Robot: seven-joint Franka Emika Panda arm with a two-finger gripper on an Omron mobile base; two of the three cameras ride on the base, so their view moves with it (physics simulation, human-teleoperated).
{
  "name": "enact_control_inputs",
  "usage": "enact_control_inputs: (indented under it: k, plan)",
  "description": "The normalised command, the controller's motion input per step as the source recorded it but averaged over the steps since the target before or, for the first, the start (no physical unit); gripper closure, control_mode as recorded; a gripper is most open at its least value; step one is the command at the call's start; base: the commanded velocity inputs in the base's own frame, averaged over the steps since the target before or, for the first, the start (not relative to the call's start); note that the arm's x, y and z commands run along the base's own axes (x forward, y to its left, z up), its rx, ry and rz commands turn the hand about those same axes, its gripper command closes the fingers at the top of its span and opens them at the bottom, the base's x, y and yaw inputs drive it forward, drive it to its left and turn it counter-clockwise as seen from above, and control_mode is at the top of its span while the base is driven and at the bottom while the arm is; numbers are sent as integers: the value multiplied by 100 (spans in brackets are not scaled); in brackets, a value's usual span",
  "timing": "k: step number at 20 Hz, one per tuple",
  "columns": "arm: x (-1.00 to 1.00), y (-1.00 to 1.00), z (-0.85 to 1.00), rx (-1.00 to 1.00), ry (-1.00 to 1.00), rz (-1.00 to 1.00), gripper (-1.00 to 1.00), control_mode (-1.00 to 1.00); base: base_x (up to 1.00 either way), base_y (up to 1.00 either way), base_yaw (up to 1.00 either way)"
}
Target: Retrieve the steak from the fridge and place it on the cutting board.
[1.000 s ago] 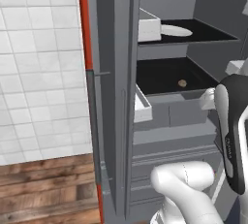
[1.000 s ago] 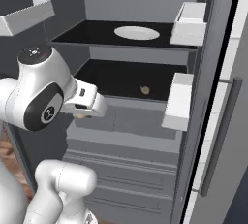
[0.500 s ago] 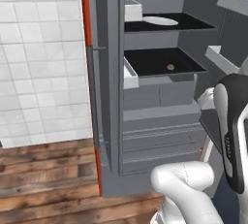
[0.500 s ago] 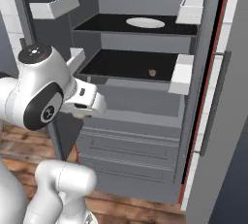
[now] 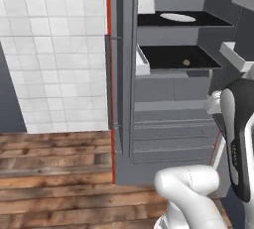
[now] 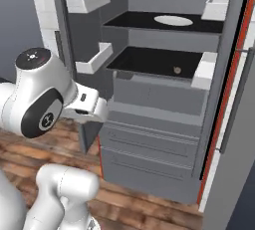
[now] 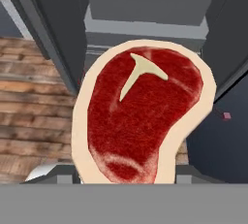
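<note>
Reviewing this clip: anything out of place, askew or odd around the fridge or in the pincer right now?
Nothing damaged or spilled. The fridge stands open with its drawers shut, a white plate on the upper shelf and a small brown round item on the lower one. In the hand view the steak sits above the pincer, outside the fridge.

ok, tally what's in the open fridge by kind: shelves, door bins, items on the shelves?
Black shelves: 2
White door bins: 4
White plate: 1
Small brown round item: 1
Total: 8
The steak fills the hand view, outside the fridge.
</note>
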Motion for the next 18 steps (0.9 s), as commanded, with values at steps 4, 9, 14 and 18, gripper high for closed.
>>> enact_control_inputs:
  k: [4, 9, 14, 18]
  plan:
    - [0, 0, 0, 0, 0, 0, 100, 100, 0, 49, 39]
    - [0, 0, 0, 0, 0, 0, 100, 100, 0, 71, 46]
    - [0, 0, 0, 0, 0, 0, 100, 100, 0, 79, 62]
    - [0, 0, 0, 0, 0, 0, 100, 100, 0, 54, 57]
